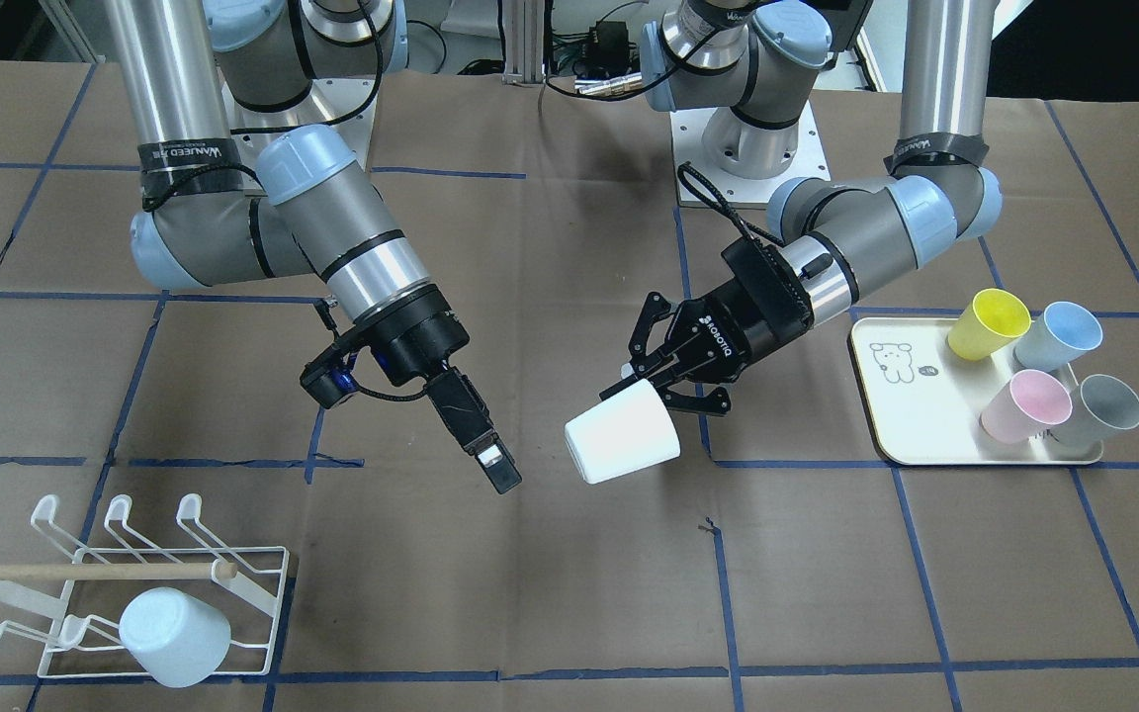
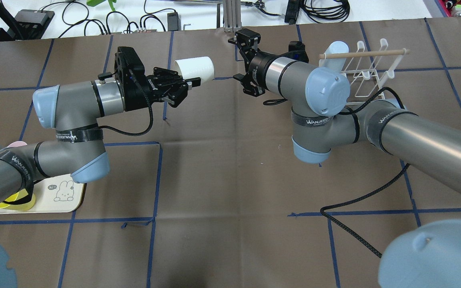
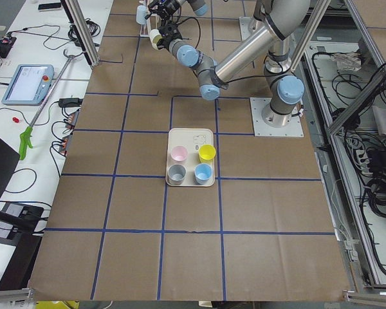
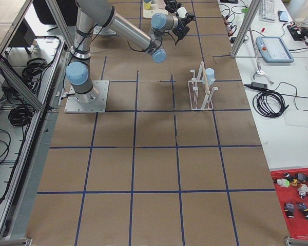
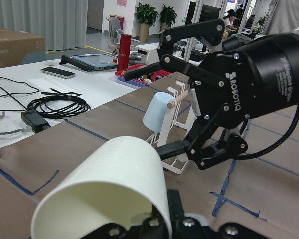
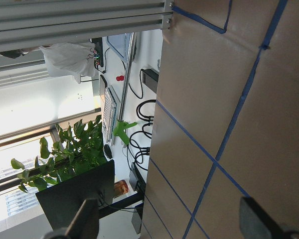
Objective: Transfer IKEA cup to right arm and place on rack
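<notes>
Cup (image 1: 622, 432), white, is off the worktop (image 1: 550, 603), held sideways in the left claw (image 1: 670, 388). The claw is clenched on what looks like the cup's rim end, though that grip is partly hidden. The closed base points toward the right claw (image 1: 496, 467). That claw is released, its 2 fingers spread wide in both wrist views, and it hangs near the cup without touching it. The rack (image 1: 268, 593) stands well apart on the robot's right, with 1 pale blue cup (image 1: 174, 638) hung on a prong. The tray (image 1: 911, 420) on the robot's left carries 4 more cups (image 1: 1024, 407).
</notes>
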You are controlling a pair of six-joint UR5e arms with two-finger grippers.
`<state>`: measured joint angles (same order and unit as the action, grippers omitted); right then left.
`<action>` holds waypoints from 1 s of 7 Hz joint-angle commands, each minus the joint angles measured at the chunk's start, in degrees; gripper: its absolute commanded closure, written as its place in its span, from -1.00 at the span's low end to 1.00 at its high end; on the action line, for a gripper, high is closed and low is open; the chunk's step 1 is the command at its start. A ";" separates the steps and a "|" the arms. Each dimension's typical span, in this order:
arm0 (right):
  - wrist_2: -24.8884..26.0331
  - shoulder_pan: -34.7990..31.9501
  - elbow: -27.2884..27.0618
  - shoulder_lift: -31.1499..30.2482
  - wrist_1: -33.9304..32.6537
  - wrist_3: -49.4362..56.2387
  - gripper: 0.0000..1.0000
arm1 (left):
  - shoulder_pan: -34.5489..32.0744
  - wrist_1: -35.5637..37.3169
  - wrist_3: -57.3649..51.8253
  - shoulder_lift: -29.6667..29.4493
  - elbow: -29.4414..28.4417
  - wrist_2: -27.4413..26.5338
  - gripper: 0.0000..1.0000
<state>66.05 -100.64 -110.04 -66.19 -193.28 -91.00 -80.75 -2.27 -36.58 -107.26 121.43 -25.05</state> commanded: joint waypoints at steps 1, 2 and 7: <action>3.45 -0.69 -0.18 -2.61 2.38 -4.06 -0.98 | -0.02 1.30 1.60 -0.05 0.03 -0.08 0.97; 3.82 -1.66 0.00 -3.15 2.20 -6.62 -0.98 | -0.02 1.39 1.60 0.04 0.03 0.00 0.97; 9.80 -6.32 0.44 -2.71 2.02 -9.99 -0.98 | -0.29 1.39 1.69 0.04 0.03 -0.08 0.94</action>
<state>74.99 -105.99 -109.61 -68.96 -191.42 -100.83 -80.99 -0.88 -34.89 -107.23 121.47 -25.13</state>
